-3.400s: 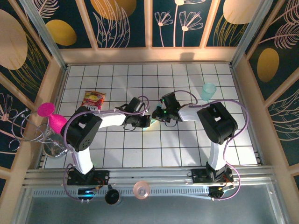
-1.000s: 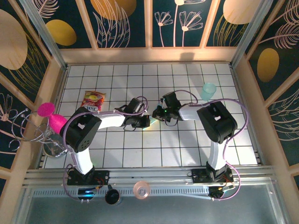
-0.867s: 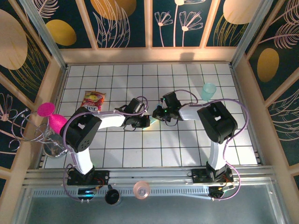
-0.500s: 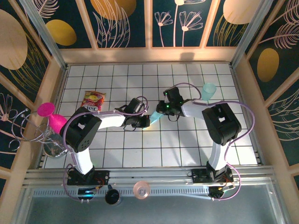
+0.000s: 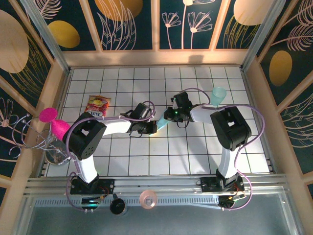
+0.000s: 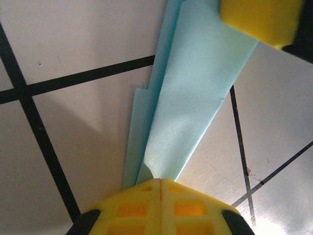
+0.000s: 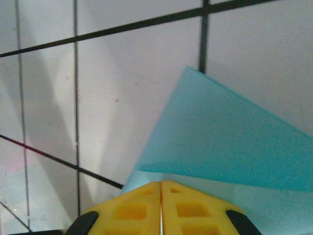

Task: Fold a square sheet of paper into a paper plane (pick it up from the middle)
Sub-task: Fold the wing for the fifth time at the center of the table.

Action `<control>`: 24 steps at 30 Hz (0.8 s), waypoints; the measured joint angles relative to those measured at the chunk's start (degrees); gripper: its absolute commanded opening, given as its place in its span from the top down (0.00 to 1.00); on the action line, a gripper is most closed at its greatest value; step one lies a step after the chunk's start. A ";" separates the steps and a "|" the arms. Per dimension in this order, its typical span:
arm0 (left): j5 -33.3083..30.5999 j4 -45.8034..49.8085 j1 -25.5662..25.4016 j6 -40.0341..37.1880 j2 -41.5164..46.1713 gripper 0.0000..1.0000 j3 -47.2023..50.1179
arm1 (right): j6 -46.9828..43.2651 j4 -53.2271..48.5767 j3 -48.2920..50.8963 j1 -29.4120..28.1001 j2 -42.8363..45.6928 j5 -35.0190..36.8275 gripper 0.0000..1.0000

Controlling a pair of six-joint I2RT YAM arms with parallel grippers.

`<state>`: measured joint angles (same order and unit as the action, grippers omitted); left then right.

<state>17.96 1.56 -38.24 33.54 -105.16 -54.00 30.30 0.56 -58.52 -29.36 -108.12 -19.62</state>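
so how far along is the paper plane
Mostly folded: the paper is already a narrow, layered wedge. In hand: the left gripper and right gripper are each shut on an end of it. Still to do, probably: final wing creases, then release.

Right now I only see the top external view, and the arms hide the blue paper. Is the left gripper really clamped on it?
Observer: Yes. The left wrist view shows the left gripper shut on one end of the folded blue paper.
Operator: And the right?
Observer: The right gripper is shut on the other end, as its wrist view shows.
Operator: One layer?
Observer: No, several stacked layers with creased edges.
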 measured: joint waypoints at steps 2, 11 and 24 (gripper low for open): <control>0.02 -0.22 0.00 0.00 0.04 1.00 0.22 | 0.00 0.09 0.00 0.61 -1.05 -0.55 0.91; 0.02 -3.91 0.00 0.68 0.87 1.00 2.89 | -0.44 5.66 2.25 3.98 -2.14 -8.26 0.93; 0.02 -4.48 0.00 0.85 1.46 1.00 3.67 | -3.50 7.39 -0.22 9.01 -2.10 -10.03 0.86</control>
<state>17.98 -2.92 -38.24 34.39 -103.70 -50.33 26.81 7.94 -58.74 -20.36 -110.21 -29.65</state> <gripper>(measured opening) 0.043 0.115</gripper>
